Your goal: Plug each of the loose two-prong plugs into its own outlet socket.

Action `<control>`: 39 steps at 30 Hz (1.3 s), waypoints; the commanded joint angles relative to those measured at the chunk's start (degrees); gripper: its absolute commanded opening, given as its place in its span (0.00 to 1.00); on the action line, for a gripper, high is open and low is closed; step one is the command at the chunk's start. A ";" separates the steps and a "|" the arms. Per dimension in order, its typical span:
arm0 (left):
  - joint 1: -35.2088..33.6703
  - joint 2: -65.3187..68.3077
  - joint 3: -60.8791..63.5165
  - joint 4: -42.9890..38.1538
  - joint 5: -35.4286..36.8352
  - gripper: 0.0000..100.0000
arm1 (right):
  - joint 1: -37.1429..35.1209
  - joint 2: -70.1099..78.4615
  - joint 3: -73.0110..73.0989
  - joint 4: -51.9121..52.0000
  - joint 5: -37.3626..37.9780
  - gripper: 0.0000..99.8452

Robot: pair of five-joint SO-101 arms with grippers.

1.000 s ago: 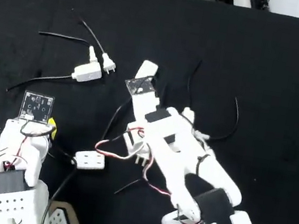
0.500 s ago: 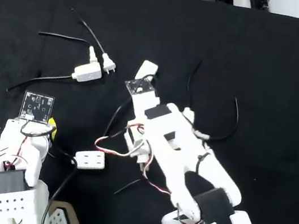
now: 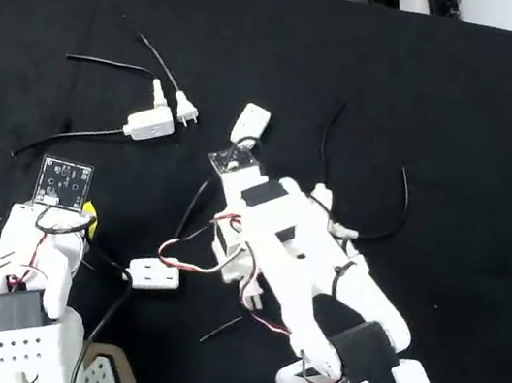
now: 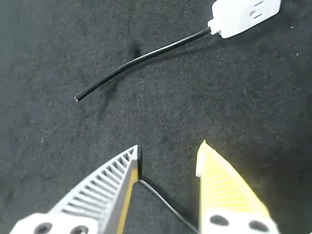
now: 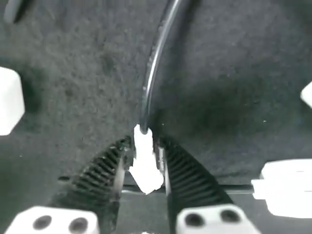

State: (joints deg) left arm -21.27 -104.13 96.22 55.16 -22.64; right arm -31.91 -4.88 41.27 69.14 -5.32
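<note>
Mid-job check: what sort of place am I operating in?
Probably a robotics lab bench: a black cloth-covered table, with a loose outlet socket and a two-prong plug laid out as practice pieces.

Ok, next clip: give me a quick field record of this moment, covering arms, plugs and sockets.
right gripper: shut on a white plug, its cord leading away
left gripper: open, low over the black cloth, a thin black cord between its fingers
sockets: far-left socket, middle socket, near socket
loose plug: lying next to the far-left socket
</note>
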 commanded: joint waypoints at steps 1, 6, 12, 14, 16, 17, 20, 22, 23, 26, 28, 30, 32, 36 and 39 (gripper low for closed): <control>-0.66 0.26 1.19 -1.23 -0.35 0.20 | -1.14 0.22 -2.42 0.70 0.35 0.05; -0.66 0.26 1.19 -1.23 -0.35 0.20 | -2.37 0.22 -2.68 1.85 6.59 0.14; -0.75 0.26 1.19 -1.14 -0.35 0.20 | -2.20 0.22 -3.47 2.90 13.71 0.21; -0.75 0.26 1.19 -1.14 -0.35 0.20 | -2.11 0.22 -3.65 4.31 13.89 0.21; -0.75 0.26 1.19 -1.14 -0.35 0.20 | -2.11 0.13 -3.74 5.54 13.63 0.21; -0.75 0.26 1.19 -1.14 -0.35 0.20 | -2.11 0.13 -3.65 5.63 13.63 0.21; -0.75 0.26 1.19 -1.14 -0.35 0.20 | -2.11 0.13 -3.56 5.63 13.63 0.21; -0.75 0.26 1.19 -1.14 -0.35 0.20 | -2.20 0.13 -3.56 5.54 13.63 0.21; -0.75 0.26 1.19 -1.14 -0.35 0.20 | -2.29 0.22 -3.47 5.54 13.63 0.21; -0.75 0.26 1.19 -1.14 -0.35 0.20 | -2.37 1.89 -3.38 3.96 13.63 0.21; -0.75 0.26 1.19 -1.14 -0.35 0.20 | -2.37 4.70 -3.91 2.90 13.63 0.21; -0.75 0.26 1.19 -1.14 -0.35 0.20 | -2.99 7.87 -5.41 2.73 13.63 0.21; -0.75 0.26 1.19 -1.14 -0.35 0.20 | -3.69 10.24 -6.81 2.73 13.63 0.17; -0.75 0.26 1.19 -1.14 -0.35 0.20 | -4.22 12.18 -8.84 2.81 13.80 0.07; -0.75 0.26 1.19 -1.14 -0.35 0.20 | -4.04 12.18 -8.84 3.16 13.98 0.07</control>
State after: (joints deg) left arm -21.27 -104.13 96.22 55.16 -22.64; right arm -34.73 7.16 34.51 72.75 8.22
